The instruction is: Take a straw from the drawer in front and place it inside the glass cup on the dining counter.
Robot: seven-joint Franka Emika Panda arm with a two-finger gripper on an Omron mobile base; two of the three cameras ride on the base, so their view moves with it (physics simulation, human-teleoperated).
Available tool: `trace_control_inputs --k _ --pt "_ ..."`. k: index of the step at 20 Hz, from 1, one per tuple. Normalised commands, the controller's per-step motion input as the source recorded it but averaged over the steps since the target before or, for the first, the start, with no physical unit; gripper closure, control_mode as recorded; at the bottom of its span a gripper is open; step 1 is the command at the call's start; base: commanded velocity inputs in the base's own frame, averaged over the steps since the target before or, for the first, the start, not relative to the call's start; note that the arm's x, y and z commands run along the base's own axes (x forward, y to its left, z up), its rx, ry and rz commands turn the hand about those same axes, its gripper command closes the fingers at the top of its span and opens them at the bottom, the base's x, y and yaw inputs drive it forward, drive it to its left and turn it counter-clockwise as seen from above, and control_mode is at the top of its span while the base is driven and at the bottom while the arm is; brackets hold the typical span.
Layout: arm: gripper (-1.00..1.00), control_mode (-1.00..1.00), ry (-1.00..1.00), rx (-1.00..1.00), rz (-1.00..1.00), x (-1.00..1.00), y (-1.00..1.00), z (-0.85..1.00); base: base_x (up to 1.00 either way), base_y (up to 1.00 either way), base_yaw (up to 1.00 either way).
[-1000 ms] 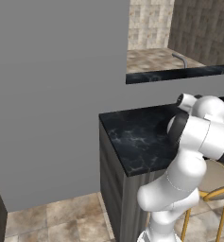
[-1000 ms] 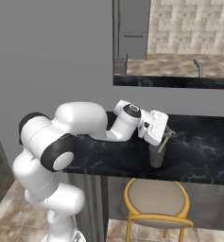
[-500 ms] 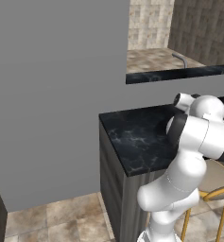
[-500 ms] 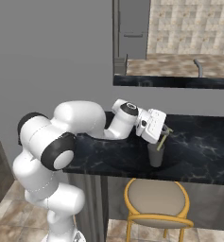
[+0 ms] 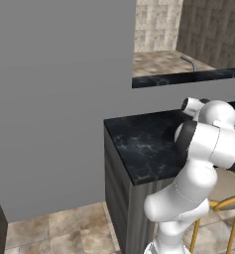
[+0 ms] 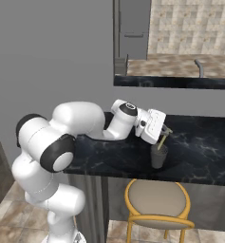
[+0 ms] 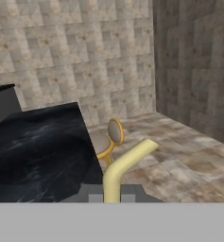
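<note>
A pale yellow straw (image 6: 162, 141), bent near its top, slants into the grey cup (image 6: 158, 156) on the black marbled bench (image 6: 199, 152), its upper end pinched in the tool (image 6: 163, 133) pressed together just above the rim. In the hand view the straw (image 7: 120, 168) rises between the fingertips. A yellow stool (image 6: 155, 206) stands below. Since a second ago, the tool has barely shifted.

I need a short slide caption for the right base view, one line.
White arm's pincer holds a pale yellow straw over the glass cup on the black marbled counter, above a yellow stool.
</note>
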Motion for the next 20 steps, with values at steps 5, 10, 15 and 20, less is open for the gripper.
trace_control_inputs --k 5,10,15,20 --pt "1.0 -1.0 0.0 0.0 0.0 -0.02 0.0 0.07 0.0 0.0 0.0" --pt "1.0 -1.0 0.0 0.0 0.0 0.07 0.0 0.0 0.0 0.0 0.0" --pt "1.0 -1.0 0.0 0.0 0.0 0.22 0.0 -0.03 0.0 0.0 0.0" --pt "1.0 -1.0 0.03 0.0 0.0 0.1 0.0 -0.2 0.0 0.0 0.0"
